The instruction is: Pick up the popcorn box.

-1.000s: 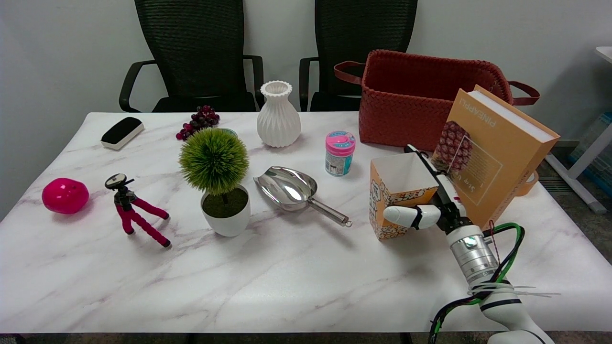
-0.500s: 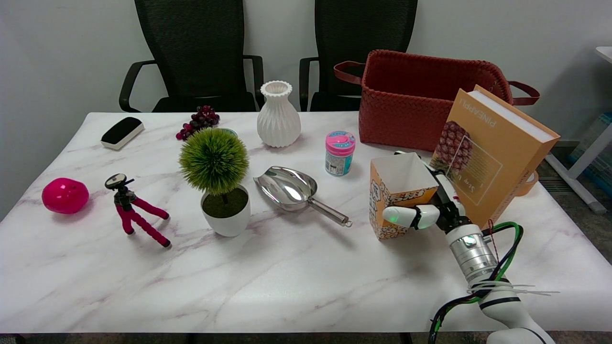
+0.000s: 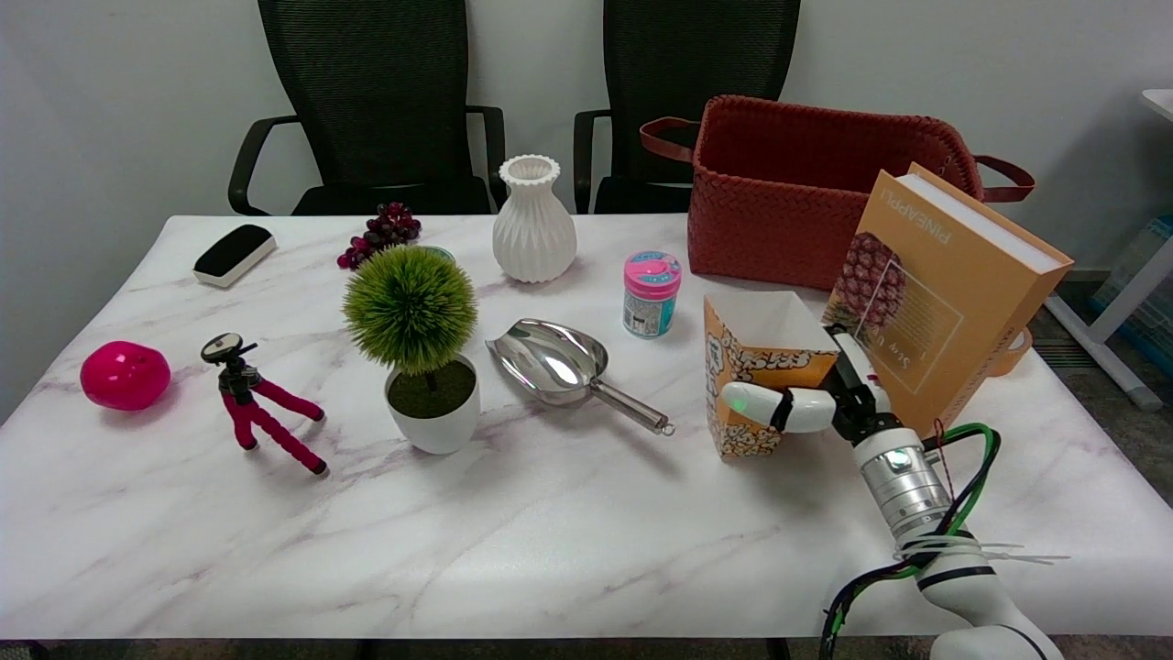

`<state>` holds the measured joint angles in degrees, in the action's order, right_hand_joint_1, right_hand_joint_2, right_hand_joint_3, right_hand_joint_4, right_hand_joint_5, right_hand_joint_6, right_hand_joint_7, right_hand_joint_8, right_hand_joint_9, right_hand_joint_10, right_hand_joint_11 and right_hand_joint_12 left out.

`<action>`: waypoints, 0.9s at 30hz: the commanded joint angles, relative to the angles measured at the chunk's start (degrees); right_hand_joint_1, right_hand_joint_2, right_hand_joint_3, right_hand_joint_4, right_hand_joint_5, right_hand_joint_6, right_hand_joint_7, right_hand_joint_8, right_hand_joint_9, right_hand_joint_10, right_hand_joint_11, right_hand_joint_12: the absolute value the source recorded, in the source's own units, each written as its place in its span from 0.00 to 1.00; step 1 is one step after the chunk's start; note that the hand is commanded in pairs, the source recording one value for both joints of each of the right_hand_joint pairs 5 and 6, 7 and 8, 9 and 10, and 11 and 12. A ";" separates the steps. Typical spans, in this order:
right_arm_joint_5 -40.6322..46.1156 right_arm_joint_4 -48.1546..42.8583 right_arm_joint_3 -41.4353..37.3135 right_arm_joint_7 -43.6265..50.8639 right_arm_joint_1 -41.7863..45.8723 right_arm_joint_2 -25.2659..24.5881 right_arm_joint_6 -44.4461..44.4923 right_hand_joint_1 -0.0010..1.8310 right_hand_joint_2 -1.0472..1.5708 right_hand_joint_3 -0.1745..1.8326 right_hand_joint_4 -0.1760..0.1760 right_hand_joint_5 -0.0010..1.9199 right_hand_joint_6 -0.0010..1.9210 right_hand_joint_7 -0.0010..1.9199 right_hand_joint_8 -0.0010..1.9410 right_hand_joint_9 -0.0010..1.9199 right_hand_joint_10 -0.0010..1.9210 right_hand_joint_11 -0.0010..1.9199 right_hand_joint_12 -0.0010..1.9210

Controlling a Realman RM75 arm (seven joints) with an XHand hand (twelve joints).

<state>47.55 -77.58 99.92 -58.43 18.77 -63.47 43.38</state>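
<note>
Your right hand (image 3: 818,396) grips the popcorn box (image 3: 757,371) — upright on the table's (image 3: 550,532) right side, directly left of your wrist — thumb across its near face, so lift straight up.

The popcorn box (image 3: 753,371) now sits about as high in the view as one second ago and leans slightly toward the pink-lidded jar (image 3: 651,294); its top rim has risen nearer the jar's level. The right hand (image 3: 816,399) has closed around the box, its thumb having advanced further across the near face.
</note>
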 commanded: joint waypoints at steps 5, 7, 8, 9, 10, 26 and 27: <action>0.17 0.19 0.02 -0.10 -0.88 0.06 -0.66 0.63 0.49 0.41 0.50 0.42 0.42 0.54 0.53 0.24 0.24 0.51 0.51; 0.15 0.00 -0.06 -0.10 -0.88 0.06 -0.45 0.63 0.49 0.42 0.50 0.43 0.42 0.55 0.54 0.25 0.25 0.52 0.52; 0.06 -0.14 -0.07 -0.10 -0.88 0.06 -0.25 0.63 0.49 0.42 0.50 0.43 0.43 0.55 0.54 0.25 0.25 0.53 0.53; -0.12 -0.25 -0.15 -0.10 -0.87 0.06 -0.15 0.63 0.49 0.42 0.50 0.43 0.43 0.55 0.54 0.26 0.25 0.53 0.53; -0.32 -0.48 -0.22 -0.09 -0.80 0.07 0.01 0.63 0.49 0.42 0.50 0.43 0.43 0.55 0.54 0.26 0.26 0.53 0.53; -3.74 -6.48 -1.13 1.69 -0.12 2.83 2.71 0.63 0.45 0.46 0.50 0.42 0.42 0.56 0.56 0.27 0.27 0.55 0.55; -4.06 -7.01 -1.27 1.82 -0.28 3.09 2.77 0.63 0.45 0.46 0.50 0.42 0.42 0.57 0.56 0.27 0.27 0.55 0.55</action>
<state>46.36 -79.69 99.47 -58.17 18.42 -62.75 44.14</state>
